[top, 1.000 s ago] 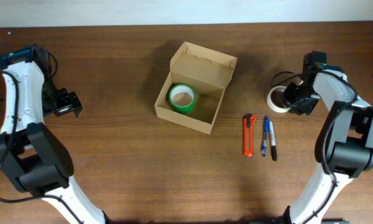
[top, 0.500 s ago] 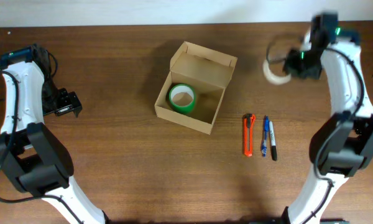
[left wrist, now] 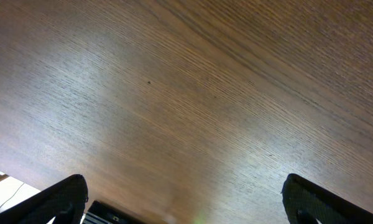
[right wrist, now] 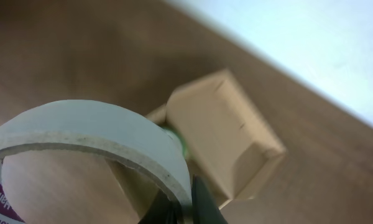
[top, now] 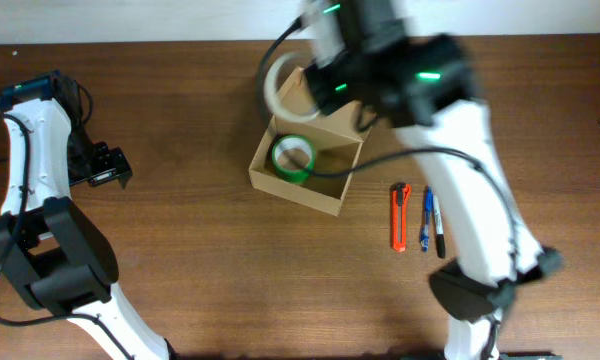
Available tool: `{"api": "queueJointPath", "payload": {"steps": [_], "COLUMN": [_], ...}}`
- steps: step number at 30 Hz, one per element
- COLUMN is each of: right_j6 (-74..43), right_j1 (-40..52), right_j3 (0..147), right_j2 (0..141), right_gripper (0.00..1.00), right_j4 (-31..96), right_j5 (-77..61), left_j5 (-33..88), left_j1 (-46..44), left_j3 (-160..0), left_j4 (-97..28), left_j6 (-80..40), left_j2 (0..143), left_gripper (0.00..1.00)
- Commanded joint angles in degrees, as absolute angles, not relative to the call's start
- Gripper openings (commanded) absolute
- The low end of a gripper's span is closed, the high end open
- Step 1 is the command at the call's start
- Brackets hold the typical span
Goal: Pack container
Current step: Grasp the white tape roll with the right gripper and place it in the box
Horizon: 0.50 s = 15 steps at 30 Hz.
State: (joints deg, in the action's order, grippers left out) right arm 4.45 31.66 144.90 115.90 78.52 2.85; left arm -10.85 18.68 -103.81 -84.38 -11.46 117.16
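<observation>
White tape roll [right wrist: 81, 134] clamped by its wall in right gripper [right wrist: 181, 202]. Open tan cardboard box [top: 295, 192] lay below, just beyond it, green tape roll [top: 292, 157] inside. Likely risk: an off-centre release catches rim or flap and the roll spills. Left gripper [left wrist: 189, 202] wide apart, empty.

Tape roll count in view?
2. Green roll inside the container; white roll held by the right gripper over the container's back edge. None seem hidden.
</observation>
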Motion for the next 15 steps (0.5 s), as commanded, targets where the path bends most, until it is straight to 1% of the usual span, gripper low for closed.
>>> {"api": "queueJointPath", "payload": {"steps": [1,7,15], "right_j6": [7.42,5.52,4.19], "right_j1": [32.27,32.12,31.64], "right_j3": [138.54,133.47,133.27], "right_j2": [123.04,129.43,136.05], "right_gripper": [0.04,0.04,0.04], "right_j4": [78.22,76.2,76.07], "right_j5": [7.09,6.7,4.54], "left_j5": [-10.46,-10.46,-10.46], "left_j1": [18.92,18.92,18.92], "left_j3": [-103.57,-103.57,-103.57], "left_j4": [-84.36,-84.38,-84.36], "left_j6": [-10.59,-10.59,-10.59], "left_j2": [117.32,117.32,117.32], "left_gripper": [1.0,1.0,1.0]}}
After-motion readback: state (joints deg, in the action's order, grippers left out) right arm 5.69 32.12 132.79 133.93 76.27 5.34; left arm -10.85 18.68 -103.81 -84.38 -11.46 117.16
